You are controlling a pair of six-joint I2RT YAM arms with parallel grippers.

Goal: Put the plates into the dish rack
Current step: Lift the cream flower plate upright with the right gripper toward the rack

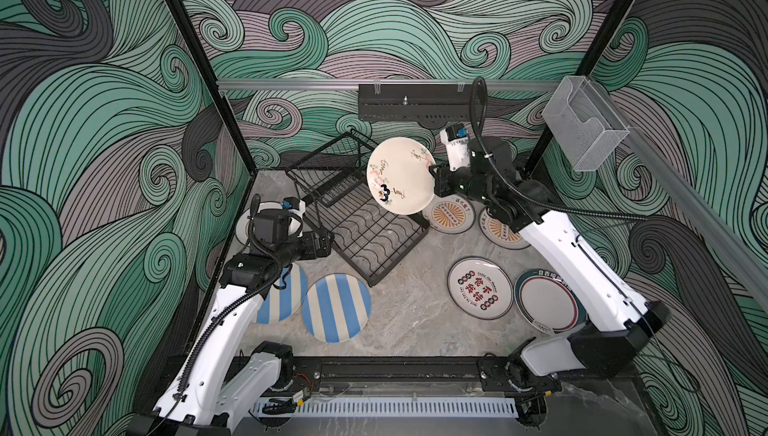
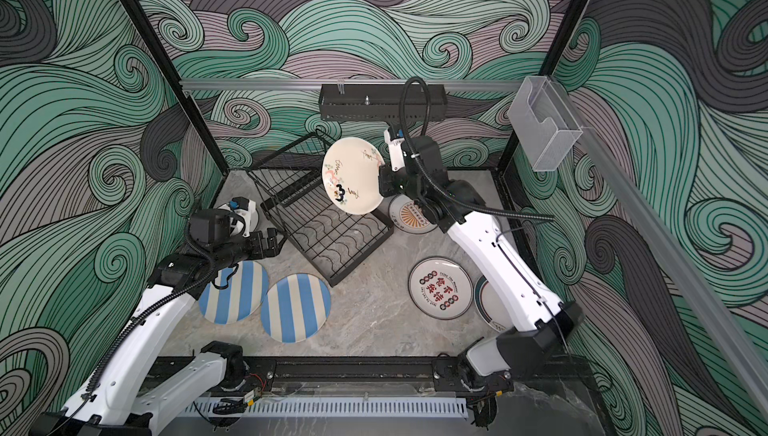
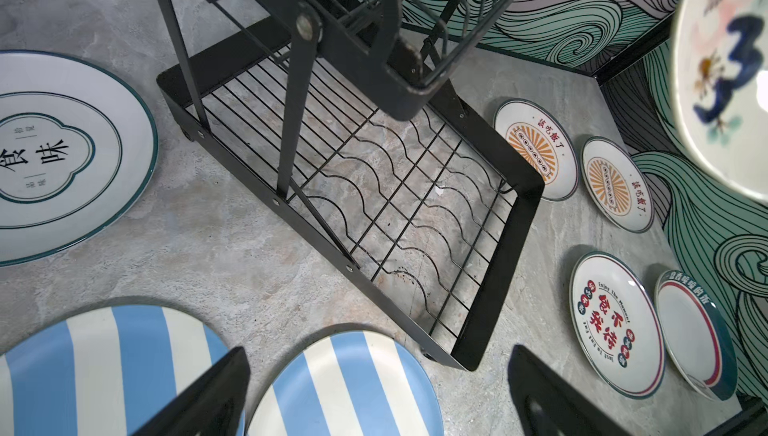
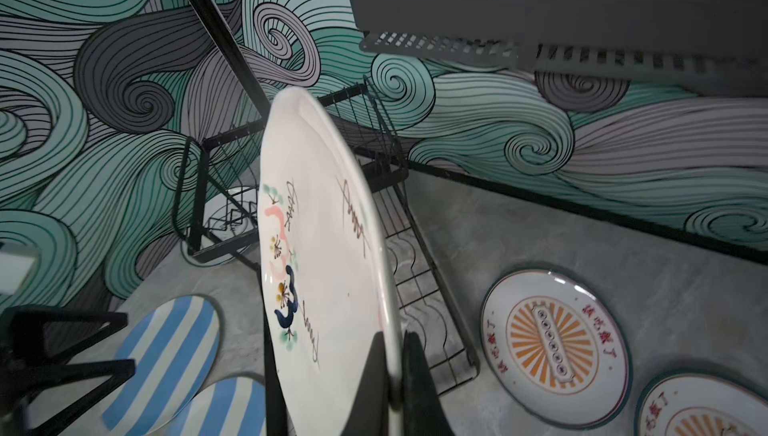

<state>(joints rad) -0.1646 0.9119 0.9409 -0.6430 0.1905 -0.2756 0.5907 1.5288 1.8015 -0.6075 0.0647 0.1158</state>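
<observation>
My right gripper [image 1: 434, 176] [image 4: 397, 371] is shut on the rim of a cream plate with doodles [image 1: 399, 176] [image 4: 324, 267]. The plate is tilted almost on edge above the far right end of the black wire dish rack [image 1: 365, 234] [image 3: 374, 188]. My left gripper [image 1: 328, 242] [image 3: 378, 355] is open and empty by the rack's left side, above two blue-and-cream striped plates [image 1: 338, 307] [image 1: 282, 301]. Flat on the table lie two sunburst plates [image 1: 451, 215] [image 1: 500, 232], a red-and-black character plate [image 1: 480, 288] and a teal-rimmed plate [image 1: 546, 305]. No plate stands in the rack's slots.
Another teal-rimmed plate [image 3: 62, 155] lies left of the rack, mostly under my left arm in both top views. A black perforated tray [image 1: 415, 103] hangs on the back rail. A grey metal mesh box [image 1: 586, 126] hangs at the right. Patterned walls close the table's back and sides.
</observation>
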